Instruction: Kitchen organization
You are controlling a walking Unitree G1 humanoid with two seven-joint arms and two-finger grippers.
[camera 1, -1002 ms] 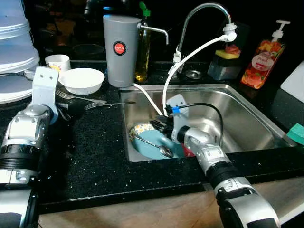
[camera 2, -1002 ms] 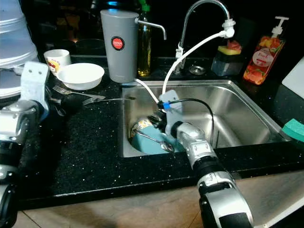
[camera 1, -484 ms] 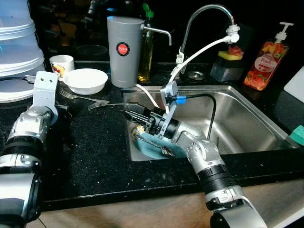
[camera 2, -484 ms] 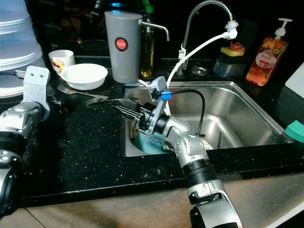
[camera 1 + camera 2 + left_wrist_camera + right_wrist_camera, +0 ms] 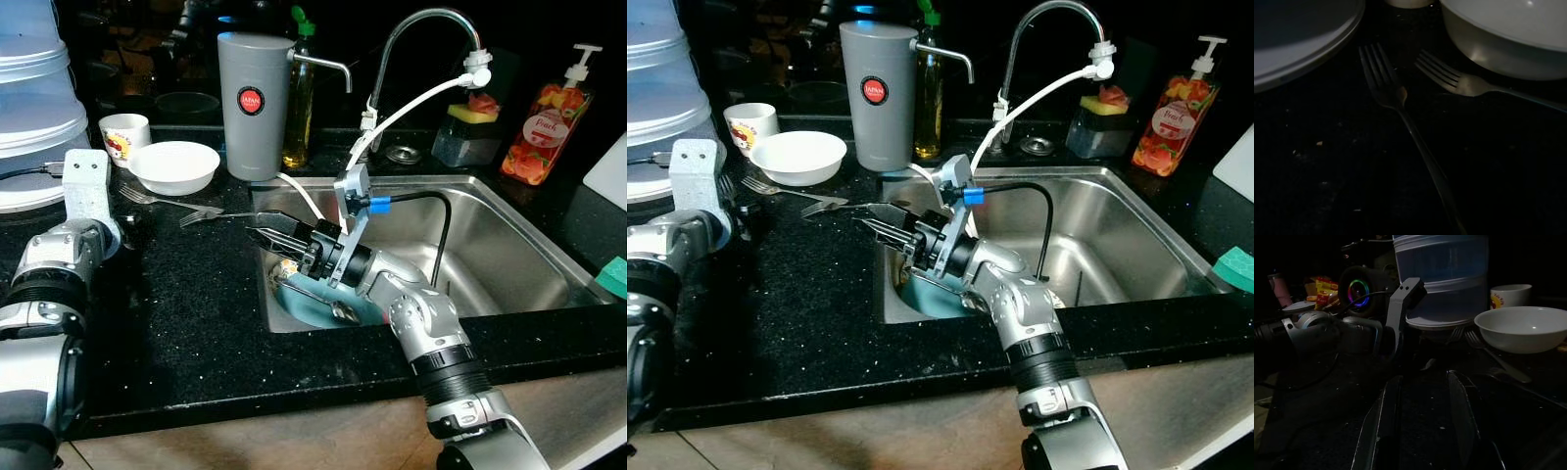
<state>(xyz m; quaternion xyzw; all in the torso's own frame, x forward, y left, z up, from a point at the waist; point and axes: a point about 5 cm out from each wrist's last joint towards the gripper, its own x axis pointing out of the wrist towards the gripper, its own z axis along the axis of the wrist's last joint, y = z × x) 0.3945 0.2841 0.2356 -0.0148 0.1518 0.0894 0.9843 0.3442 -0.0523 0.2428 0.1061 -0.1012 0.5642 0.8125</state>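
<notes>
Left eye view: right gripper (image 5: 263,226) raised over the sink's (image 5: 509,211) left rim, pointing toward the table (image 5: 186,313); jaws apart with nothing between. Below, in the sink, a blue bowl (image 5: 312,305) with a spoon (image 5: 335,309) lying across it. On the table, two forks (image 5: 201,213) beside a white bowl (image 5: 174,165), near a small cup (image 5: 120,128).

Right eye view: same layout; left arm resting on the table near the forks, fingers hidden behind the wrist block.

Left wrist view: dark; two forks (image 5: 1393,93) lying apart at an angle, tines toward the white bowl (image 5: 1508,34) and a plate rim (image 5: 1308,54). Left jaws: cannot tell.

Right wrist view: fingers (image 5: 1382,423) spread, empty, aimed over the table toward the white bowl (image 5: 1528,328).

Step in hand: probably reaching out of the sink toward the tableware, empty.

Next move: likely lowering to the nearer fork and closing flat on its handle.
</notes>
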